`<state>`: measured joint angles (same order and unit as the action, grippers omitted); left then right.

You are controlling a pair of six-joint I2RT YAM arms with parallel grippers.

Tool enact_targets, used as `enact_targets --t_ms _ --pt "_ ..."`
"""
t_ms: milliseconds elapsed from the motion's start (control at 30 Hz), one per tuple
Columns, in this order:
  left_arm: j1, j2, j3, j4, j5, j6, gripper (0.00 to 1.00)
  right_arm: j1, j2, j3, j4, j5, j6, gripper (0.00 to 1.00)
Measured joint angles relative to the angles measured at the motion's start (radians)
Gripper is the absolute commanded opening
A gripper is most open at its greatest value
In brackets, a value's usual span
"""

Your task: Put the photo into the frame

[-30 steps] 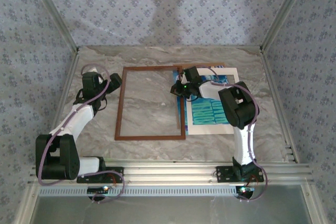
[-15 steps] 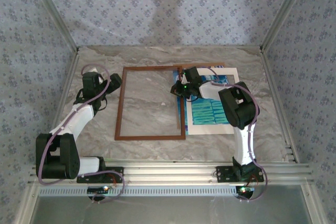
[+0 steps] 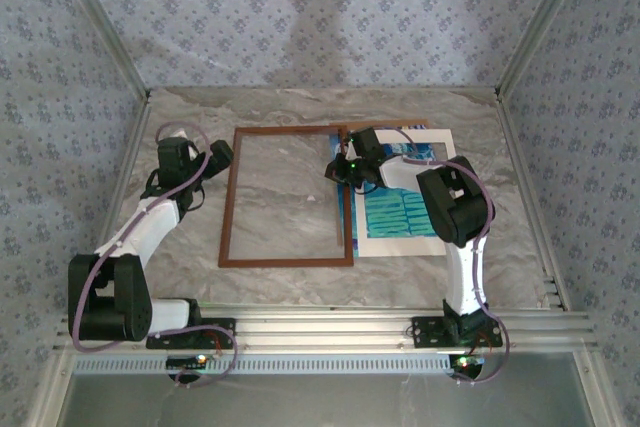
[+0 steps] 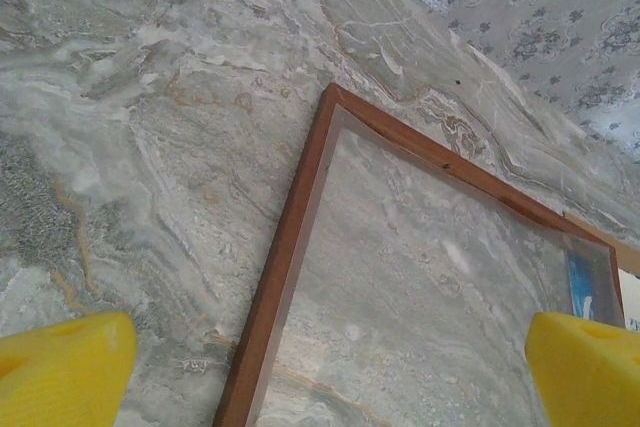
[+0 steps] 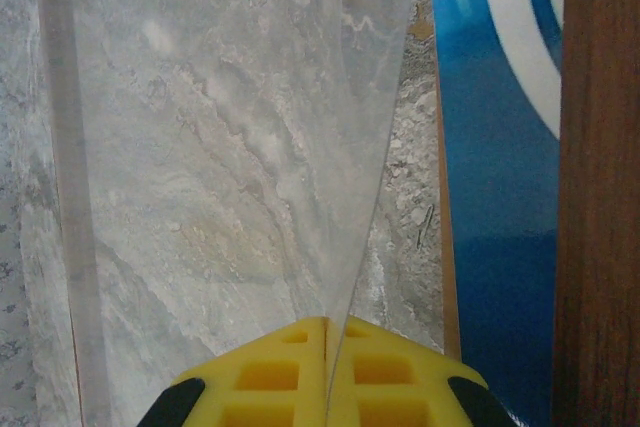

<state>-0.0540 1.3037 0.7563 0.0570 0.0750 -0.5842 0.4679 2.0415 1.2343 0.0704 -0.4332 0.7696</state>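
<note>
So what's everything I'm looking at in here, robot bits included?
frame: one, reddish-brown wood, flat on the table, left of centre
clear sheet: one, see-through, across the frame's opening, one edge pinched
photo: one, blue-teal, just right of the frame
white mat border: one, white, around the photo
table: one, grey marble pattern
walls: pale blue floral pattern, on three sides
metal rails: silver, along the near edge
arms: two, white and black, left and right
left hand: yellow fingers, open, at the frame's left rail
right hand: yellow fingers, shut on the clear sheet
</note>
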Motion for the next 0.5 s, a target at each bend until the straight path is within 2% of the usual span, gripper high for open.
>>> enact_targets --t_ms 500 --pt "-0.008 0.032 0.000 0.000 0.037 0.001 0.99 -0.001 -0.016 -0.011 0.000 0.008 0.000 0.00"
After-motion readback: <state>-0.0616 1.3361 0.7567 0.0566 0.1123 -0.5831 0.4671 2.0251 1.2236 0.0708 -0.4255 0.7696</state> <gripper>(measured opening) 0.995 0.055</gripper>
